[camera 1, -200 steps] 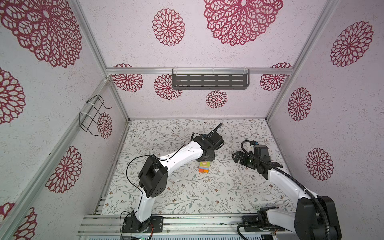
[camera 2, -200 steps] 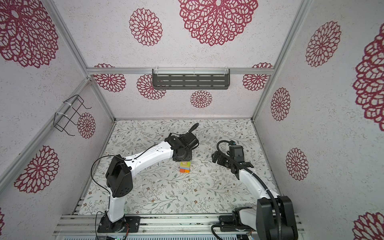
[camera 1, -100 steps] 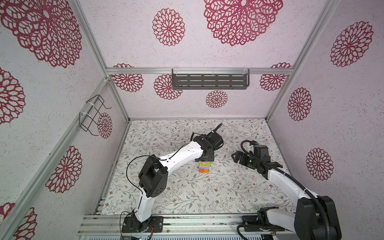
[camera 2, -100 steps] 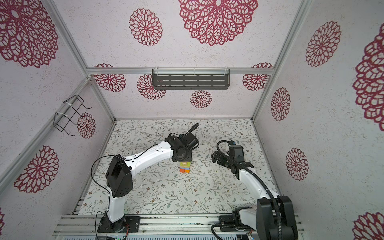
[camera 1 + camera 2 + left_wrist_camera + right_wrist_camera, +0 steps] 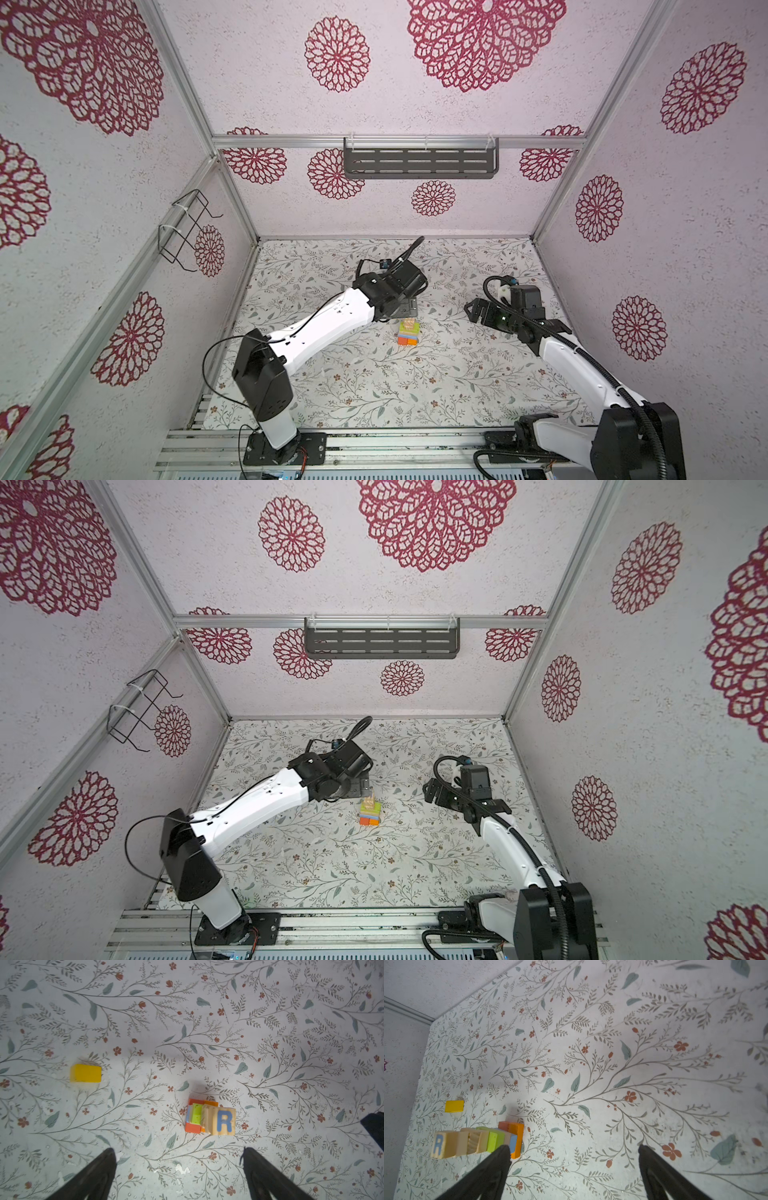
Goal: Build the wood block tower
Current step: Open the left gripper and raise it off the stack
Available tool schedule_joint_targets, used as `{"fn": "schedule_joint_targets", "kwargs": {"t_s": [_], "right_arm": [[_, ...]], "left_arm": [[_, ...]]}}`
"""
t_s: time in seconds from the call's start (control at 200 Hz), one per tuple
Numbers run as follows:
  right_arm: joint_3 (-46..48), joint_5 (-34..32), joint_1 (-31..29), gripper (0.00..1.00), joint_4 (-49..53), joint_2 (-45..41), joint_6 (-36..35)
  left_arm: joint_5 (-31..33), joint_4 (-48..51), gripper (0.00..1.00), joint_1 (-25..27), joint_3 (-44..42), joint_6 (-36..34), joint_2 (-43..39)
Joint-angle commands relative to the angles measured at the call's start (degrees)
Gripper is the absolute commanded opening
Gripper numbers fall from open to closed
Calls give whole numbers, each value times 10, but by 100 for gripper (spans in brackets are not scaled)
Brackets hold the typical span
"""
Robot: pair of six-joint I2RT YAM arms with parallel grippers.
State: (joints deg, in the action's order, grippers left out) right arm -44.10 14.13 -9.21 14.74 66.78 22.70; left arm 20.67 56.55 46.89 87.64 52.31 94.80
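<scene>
The tower [image 5: 408, 333] [image 5: 370, 812] stands mid-floor: red-orange and orange base, blue and lime-green layers, tan cubes above. Its top cube shows a blue letter R [image 5: 224, 1122]. In the left wrist view the tower [image 5: 207, 1119] lies just beyond my left gripper [image 5: 178, 1154], which hovers above it, open and empty. A loose yellow block [image 5: 85, 1073] [image 5: 454, 1106] lies on the floor apart from the tower; the left arm hides it in both top views. My right gripper [image 5: 574, 1149] [image 5: 473, 309] is open and empty, to the right of the tower [image 5: 483, 1142].
The floral mat [image 5: 374, 386] covers the floor between patterned walls. A dark slotted shelf [image 5: 419, 163] hangs on the back wall and a wire rack [image 5: 187, 230] on the left wall. The left arm's white link [image 5: 324, 328] crosses the mat's left half.
My left gripper has opened and drawn off the tower's top, leaving the tan R cube sitting there uncovered. The right arm has risen slightly.
</scene>
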Motion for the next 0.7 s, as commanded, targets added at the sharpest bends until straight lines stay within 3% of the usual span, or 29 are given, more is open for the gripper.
{"fn": "schedule_joint_targets", "kwargs": {"t_s": [0.0, 0.195, 0.435, 0.695], "right_arm": [[-64, -3, -24, 96, 44, 6, -42], [-216, -43, -120, 94, 113, 129, -86], [-479, -49, -224, 87, 200, 357, -189], [-788, -33, -304, 79, 310, 594, -269]], "left_arm": [[3, -35, 97, -39, -60, 5, -50], [-33, -91, 97, -110, -190, -11, -168], [-102, -168, 97, -219, -350, -24, -323], [-135, -197, 97, -233, -426, -20, -424]]}}
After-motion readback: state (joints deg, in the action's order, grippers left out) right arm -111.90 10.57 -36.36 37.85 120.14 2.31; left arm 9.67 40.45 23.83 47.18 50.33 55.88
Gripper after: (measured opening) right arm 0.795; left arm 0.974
